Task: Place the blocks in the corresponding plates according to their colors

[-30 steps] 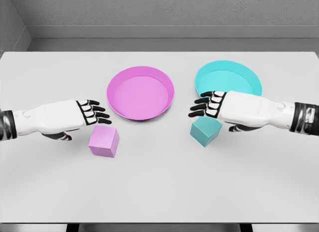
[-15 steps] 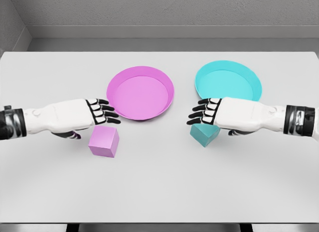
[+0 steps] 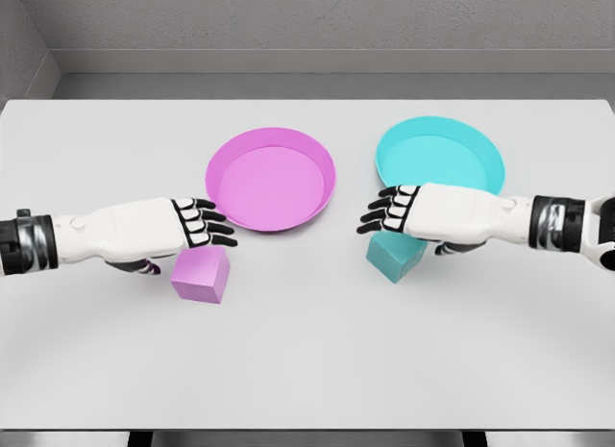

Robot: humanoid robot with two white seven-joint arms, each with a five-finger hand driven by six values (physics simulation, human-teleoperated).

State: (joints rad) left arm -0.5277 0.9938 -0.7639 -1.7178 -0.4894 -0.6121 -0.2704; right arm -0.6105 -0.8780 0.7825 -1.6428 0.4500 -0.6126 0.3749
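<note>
A pink block point(image 3: 201, 275) lies on the white table point(image 3: 307, 360), in front of the pink plate point(image 3: 271, 179). My left hand point(image 3: 197, 228) hovers just over the block's back edge, fingers spread, holding nothing. A teal block point(image 3: 395, 256) sits in front of the teal plate point(image 3: 439, 157). Above its top, my right hand point(image 3: 389, 212) reaches leftward with fingers spread, covering part of the block. Both plates hold nothing.
The table's far edge meets a grey wall at the back. Its near edge runs along the bottom of the view.
Both hands have moved inward over their blocks: the left one to the right and lower, the right one to the left. Neither block has moved.
</note>
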